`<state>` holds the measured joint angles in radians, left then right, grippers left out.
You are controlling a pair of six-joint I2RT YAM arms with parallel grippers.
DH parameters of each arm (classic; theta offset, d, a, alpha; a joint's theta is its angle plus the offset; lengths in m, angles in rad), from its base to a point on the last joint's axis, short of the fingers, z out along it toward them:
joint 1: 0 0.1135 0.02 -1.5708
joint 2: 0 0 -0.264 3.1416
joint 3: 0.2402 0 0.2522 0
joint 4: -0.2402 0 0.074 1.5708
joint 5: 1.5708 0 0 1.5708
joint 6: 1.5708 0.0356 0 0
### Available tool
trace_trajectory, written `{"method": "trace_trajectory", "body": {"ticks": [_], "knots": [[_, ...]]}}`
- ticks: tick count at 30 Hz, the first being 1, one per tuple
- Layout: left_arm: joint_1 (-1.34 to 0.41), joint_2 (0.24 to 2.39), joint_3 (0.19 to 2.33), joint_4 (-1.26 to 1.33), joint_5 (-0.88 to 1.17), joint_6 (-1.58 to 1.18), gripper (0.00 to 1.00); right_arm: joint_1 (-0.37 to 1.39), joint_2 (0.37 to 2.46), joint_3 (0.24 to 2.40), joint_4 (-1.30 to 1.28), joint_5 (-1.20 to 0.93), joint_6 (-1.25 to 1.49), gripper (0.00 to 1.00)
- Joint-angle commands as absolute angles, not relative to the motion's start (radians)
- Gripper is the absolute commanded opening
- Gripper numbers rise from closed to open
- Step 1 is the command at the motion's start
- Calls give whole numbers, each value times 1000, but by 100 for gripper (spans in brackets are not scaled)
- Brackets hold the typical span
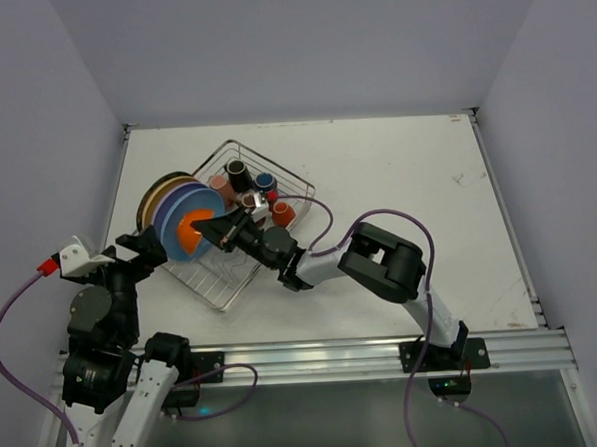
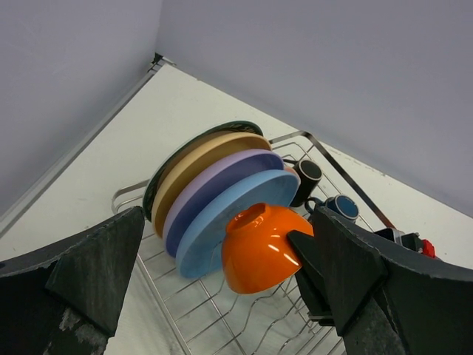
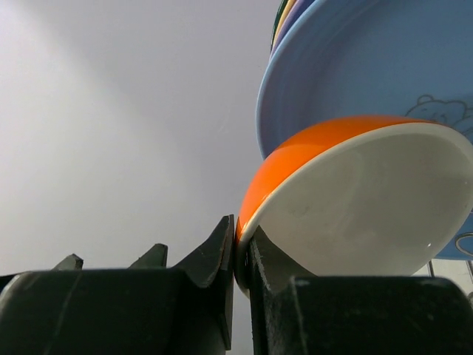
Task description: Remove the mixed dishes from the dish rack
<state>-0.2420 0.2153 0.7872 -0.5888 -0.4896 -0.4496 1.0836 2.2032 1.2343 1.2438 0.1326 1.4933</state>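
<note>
Because the right gripper (image 3: 242, 248) pinches only the thin rim of the bowl (image 3: 355, 214), which leans on the blue plate (image 3: 369, 66) at the left of the wire rack (image 1: 236, 147), the glossy, rounded glaze could slip free on lifting, or tip the smooth plate. The left gripper (image 1: 148, 247) hangs wide open, left of the rack.
</note>
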Motion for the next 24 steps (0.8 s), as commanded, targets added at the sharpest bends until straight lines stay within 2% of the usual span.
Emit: {"method": "trace_trajectory", "body": {"ticks": [1, 8, 16, 19, 24], "knots": [[-235, 213, 785, -554, -518, -436, 100, 1075, 2096, 1209, 1382, 129, 1427, 0], [-235, 183, 787, -561, -541, -446, 100, 1059, 1872, 979, 1390, 161, 1310, 0], [-233, 181, 788, -557, -535, -448, 100, 890, 1622, 656, 1238, 126, 1313, 0], [-235, 179, 787, -554, -531, -446, 100, 804, 1479, 576, 1107, 75, 1276, 0], [-235, 172, 784, -557, -531, -446, 100, 697, 1223, 534, 737, 164, 1100, 0]]}}
